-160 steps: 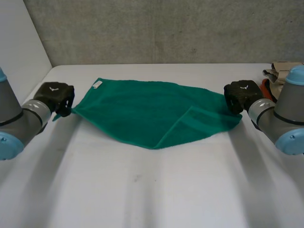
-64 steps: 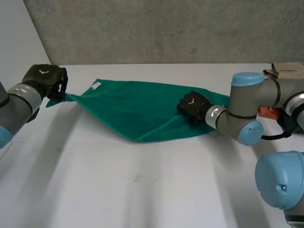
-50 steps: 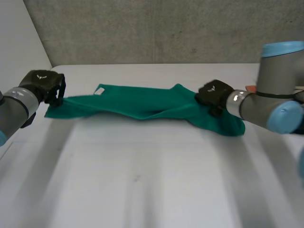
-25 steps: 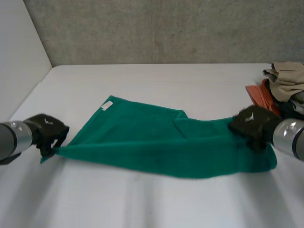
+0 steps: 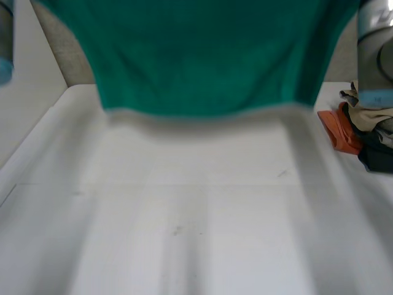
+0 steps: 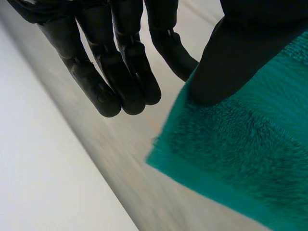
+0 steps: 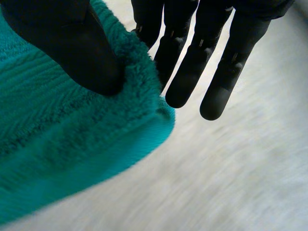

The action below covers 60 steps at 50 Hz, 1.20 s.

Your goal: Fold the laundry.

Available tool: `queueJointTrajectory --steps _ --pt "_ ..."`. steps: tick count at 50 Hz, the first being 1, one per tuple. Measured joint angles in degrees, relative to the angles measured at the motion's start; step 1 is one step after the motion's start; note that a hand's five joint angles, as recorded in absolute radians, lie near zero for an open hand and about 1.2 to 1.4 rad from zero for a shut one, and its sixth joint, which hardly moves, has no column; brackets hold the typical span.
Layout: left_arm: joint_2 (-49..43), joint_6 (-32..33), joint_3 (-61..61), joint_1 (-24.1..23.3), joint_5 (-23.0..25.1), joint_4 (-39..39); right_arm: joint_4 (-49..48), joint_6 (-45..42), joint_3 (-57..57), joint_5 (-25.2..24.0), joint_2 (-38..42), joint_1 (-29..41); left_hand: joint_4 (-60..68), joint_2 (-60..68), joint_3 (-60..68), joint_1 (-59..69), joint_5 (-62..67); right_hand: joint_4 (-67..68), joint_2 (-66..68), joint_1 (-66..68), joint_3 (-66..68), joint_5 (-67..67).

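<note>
The green towel [image 5: 202,55] hangs spread in the air above the far half of the white table [image 5: 196,233], its lower edge well off the surface. In the left wrist view my left hand [image 6: 226,62] pinches one corner of the towel [image 6: 240,159] between thumb and a finger, the other fingers straight beside it. In the right wrist view my right hand [image 7: 72,43] pinches the opposite corner of the towel [image 7: 62,134] the same way. Both arms, left [image 5: 5,37] and right [image 5: 374,55], reach upward at the sides.
A pile of clothes [image 5: 371,129] with an orange piece [image 5: 338,129] lies at the table's right edge. A grey wall stands behind the table and a white panel [image 5: 31,92] at the left.
Half a second ago the towel lay stretched on the table between the hands. Both arms have since risen and lifted it, so it now hangs high before the head camera.
</note>
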Motion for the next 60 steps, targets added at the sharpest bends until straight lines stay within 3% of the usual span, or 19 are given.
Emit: queueJointTrajectory --steps 3,9,16,20,30,35,39,46,50,55,60 --pt "0.9 -3.2 2.2 0.0 -1.3 4.7 -8.7 4.6 -0.1 0.9 -1.0 0.6 0.0 0.0 0.0 0.0 0.0 0.0 0.0 0.0 0.0 0.1" --pt "1.9 -5.2 0.7 0.6 -1.6 6.1 -13.2 8.5 1.9 0.8 -2.0 1.4 0.0 0.0 0.0 0.0 0.0 0.0 0.0 0.0 0.0 0.5" --pt "3.5 -5.6 -9.9 2.6 -0.8 4.2 -4.7 9.1 6.8 -0.9 -1.4 2.0 0.0 0.0 0.0 0.0 0.0 0.0 0.0 0.0 0.0 0.5" --pt "4.2 -4.7 -24.2 3.9 1.5 4.5 5.7 8.5 14.0 -2.4 0.6 1.6 0.0 0.0 0.0 0.0 0.0 0.1 0.0 0.0 0.0 0.5" --pt "4.5 5.7 -46.2 5.0 10.0 7.1 18.8 3.7 27.2 -3.2 4.5 0.8 0.0 0.0 0.0 0.0 0.0 0.1 0.0 0.0 0.0 0.5" --pt "7.8 14.2 -54.1 5.8 11.1 1.0 23.5 0.6 32.5 -3.6 1.4 0.1 0.0 0.0 0.0 0.0 0.0 0.1 0.0 0.0 0.0 0.5" --pt "11.9 20.9 -59.1 6.2 10.5 -8.5 29.8 -2.6 36.4 -4.3 -4.0 -1.3 0.0 0.0 0.0 0.0 0.0 0.1 0.0 0.0 0.0 0.5" --pt "18.4 30.7 -64.6 7.2 10.7 -26.7 49.8 -15.1 42.8 -5.5 -12.6 -5.2 0.0 0.0 0.0 0.0 0.0 0.1 0.0 0.0 0.0 0.5" --pt "19.8 33.2 -64.2 6.9 11.8 -33.3 57.5 -22.1 45.1 -6.8 -14.7 -7.2 0.0 0.0 0.0 0.0 0.0 0.1 0.0 0.0 0.0 0.5" --pt "18.8 32.8 -59.6 4.7 12.4 -34.6 55.3 -23.4 44.7 -8.8 -14.0 -8.0 0.0 0.0 0.0 0.0 0.0 0.1 0.0 0.0 0.0 0.5" --pt "12.6 27.7 -49.3 0.9 11.0 -29.1 45.7 -17.6 40.9 -9.2 -9.7 -7.3 0.0 0.0 0.0 0.0 0.0 0.1 0.0 0.0 0.0 0.5"
